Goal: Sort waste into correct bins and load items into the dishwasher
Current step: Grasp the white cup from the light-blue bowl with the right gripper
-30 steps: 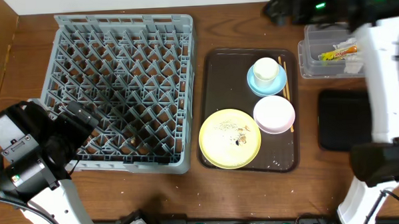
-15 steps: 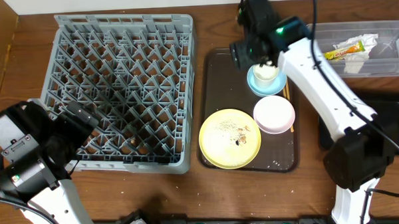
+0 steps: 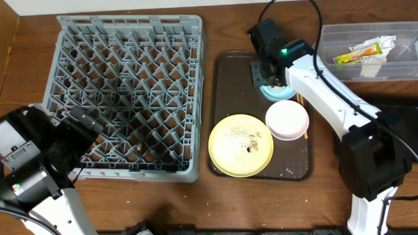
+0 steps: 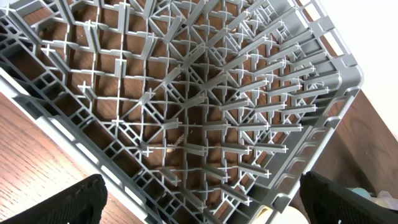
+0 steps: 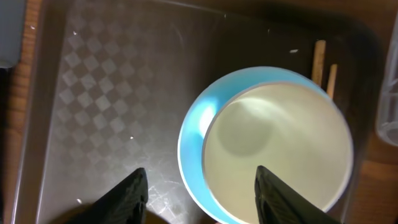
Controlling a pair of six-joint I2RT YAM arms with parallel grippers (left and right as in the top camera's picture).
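The grey dish rack (image 3: 124, 92) fills the left half of the table. My left gripper (image 3: 84, 125) is open and empty at its near left corner; the left wrist view looks into the rack (image 4: 199, 106) between the fingers of my left gripper (image 4: 208, 208). On the brown tray (image 3: 225, 82) my right gripper (image 3: 269, 77) hangs open over the cream cup (image 5: 280, 149) on the light blue saucer (image 5: 193, 143). In the right wrist view my right gripper (image 5: 202, 199) has one finger beside the saucer and one over the cup. The cup is hidden in the overhead view.
The pink-white bowl (image 3: 287, 119), yellow plate (image 3: 231, 155) with crumbs (image 3: 248, 140) and chopsticks (image 5: 320, 59) lie on the tray. The clear tub (image 3: 402, 69) at the back right holds a napkin (image 3: 370, 52) and wrapper (image 3: 353, 54). The black bin (image 3: 411, 131) lies right of the tray.
My right arm has swung left from over the clear tub to the tray and come down over the cup and saucer. The left arm has not moved.
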